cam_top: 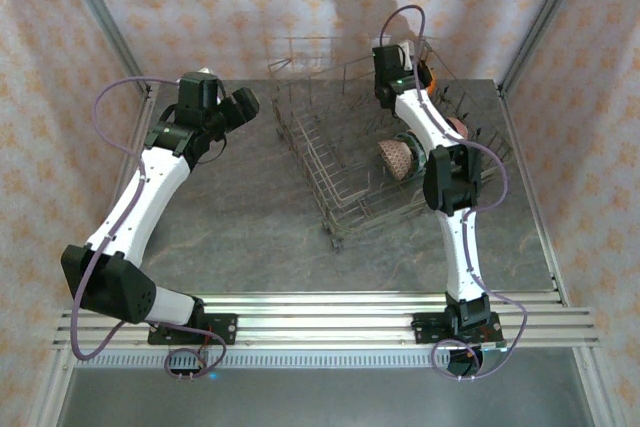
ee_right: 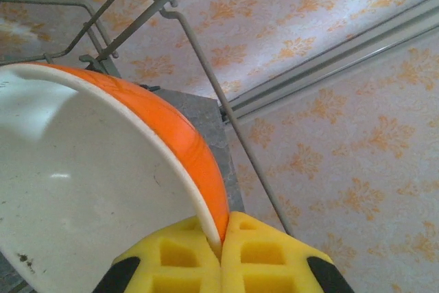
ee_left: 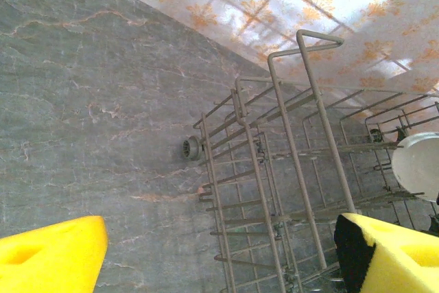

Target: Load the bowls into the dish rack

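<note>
The table [cam_top: 250,227] is carrying the dish rack [cam_top: 318,162], which is sitting right of centre in the top view. A speckled bowl [cam_top: 397,157] is leaning among its tines. An orange bowl [ee_right: 188,135] is showing just to the right of the right gripper [ee_right: 221,238], which is clamping its rim over the rack's upper right. The left gripper [cam_top: 238,107] is hovering with its fingers wide apart, upper left of the rack.

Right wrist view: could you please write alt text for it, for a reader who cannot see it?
The right gripper, with yellow pads, is shut on the rim of an orange bowl with a white inside. Behind the bowl rise thin wires of the dish rack, against wallpaper with an orange floral pattern.
</note>
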Available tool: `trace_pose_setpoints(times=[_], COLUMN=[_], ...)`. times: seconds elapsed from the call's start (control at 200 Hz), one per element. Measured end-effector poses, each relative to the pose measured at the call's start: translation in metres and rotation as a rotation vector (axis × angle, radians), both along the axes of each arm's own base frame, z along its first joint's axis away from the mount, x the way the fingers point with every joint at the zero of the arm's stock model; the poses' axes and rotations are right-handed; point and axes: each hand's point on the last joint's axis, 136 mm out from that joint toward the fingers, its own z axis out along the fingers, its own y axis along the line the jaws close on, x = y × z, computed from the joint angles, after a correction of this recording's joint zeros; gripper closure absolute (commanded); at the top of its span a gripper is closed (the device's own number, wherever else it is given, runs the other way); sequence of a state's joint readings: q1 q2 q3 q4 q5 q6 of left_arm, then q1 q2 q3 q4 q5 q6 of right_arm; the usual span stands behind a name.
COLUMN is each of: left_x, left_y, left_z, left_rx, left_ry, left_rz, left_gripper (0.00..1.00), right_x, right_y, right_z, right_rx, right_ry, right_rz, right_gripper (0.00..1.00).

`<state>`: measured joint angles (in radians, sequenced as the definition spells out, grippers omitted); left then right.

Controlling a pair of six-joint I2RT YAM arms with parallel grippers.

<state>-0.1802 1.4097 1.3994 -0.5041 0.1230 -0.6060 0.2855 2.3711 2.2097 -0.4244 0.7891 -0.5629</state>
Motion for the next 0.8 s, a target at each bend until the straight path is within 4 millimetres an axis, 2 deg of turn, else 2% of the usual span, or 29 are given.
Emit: trace_pose_setpoints(times=[0.15,0.21,0.245,0.345,0.541,0.676,0.801], left_x=[0.001,0.001,0.001,0.001,0.0,-0.001,-0.005], left_y=[0.0,0.0,0.0,0.0,0.0,0.004,0.017], left_z=[-0.002,-0.002,-0.002,-0.002,-0.004,-0.01,-0.019], left_rx=[-0.005,-0.006,-0.008,-0.012,-0.013,-0.012,-0.019], left_ry=[0.006,0.006,0.006,0.006,0.01,0.029,0.065], left_rz=[0.004,0.004,0.005,0.008,0.011,0.021,0.061], left_gripper=[0.13,0.13,0.13,0.13,0.13,0.13,0.12], right_x=[-0.001,-0.001,-0.001,-0.002,-0.006,-0.008,-0.01], right_y=[0.007,0.01,0.012,0.016,0.021,0.024,0.029], right_z=[-0.007,-0.011,-0.013,-0.021,-0.035,-0.03,-0.017], right_rx=[-0.002,0.017,0.025,0.043,0.092,0.132,0.197], right_ry=[0.025,0.034,0.043,0.07,0.124,0.126,0.102], right_rz=[0.021,0.034,0.043,0.062,0.088,0.092,0.093], right_gripper=[0.81,0.79,0.71,0.6,0.47,0.37,0.31])
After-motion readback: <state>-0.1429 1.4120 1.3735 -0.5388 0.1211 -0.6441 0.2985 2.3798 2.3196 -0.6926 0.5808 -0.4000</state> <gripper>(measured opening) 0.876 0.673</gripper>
